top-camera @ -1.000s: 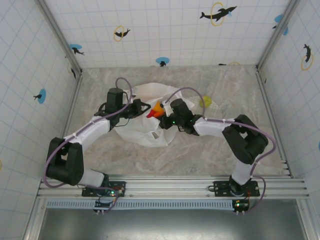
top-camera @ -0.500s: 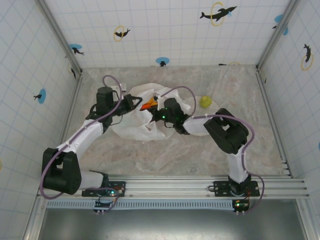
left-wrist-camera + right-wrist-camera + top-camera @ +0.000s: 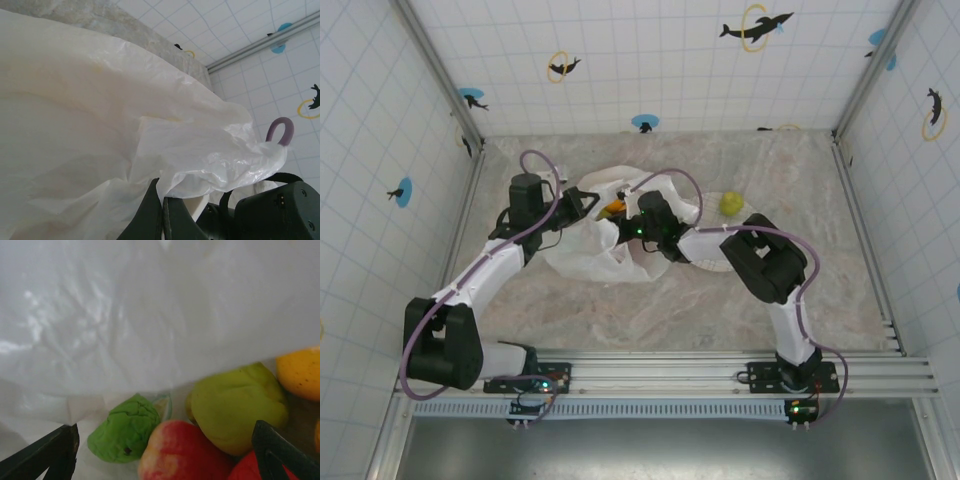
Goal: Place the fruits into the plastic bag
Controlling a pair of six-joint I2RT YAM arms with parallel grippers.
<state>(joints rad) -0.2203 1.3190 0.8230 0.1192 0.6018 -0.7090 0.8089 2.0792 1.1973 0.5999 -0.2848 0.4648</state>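
White, thin and crinkly, the plastic bag (image 3: pixel 595 255) lies in the middle of the marbled worktop (image 3: pixel 650 320). At the bag's left side, the left tool (image 3: pixel 586 205) is pinched tight on the bag's edge. In the left wrist view its dark fingers (image 3: pixel 150 220) are pressed together and the bag's skin (image 3: pixel 100 130) hangs over them. The right tool (image 3: pixel 620 212) reaches into the bag's mouth from the right. Its two fingers stand wide apart and it has hold of nothing. Below the right tool (image 3: pixel 165 435), inside the bag, lie a green fruit (image 3: pixel 125 432), a red fruit (image 3: pixel 180 452), a yellow-green fruit (image 3: pixel 235 410) and an orange fruit (image 3: pixel 300 372), all packed close and touching. A bit of orange shows at the bag's mouth from above. To the right of the bag, apart from it, sits a lone pale green fruit (image 3: pixel 730 203).
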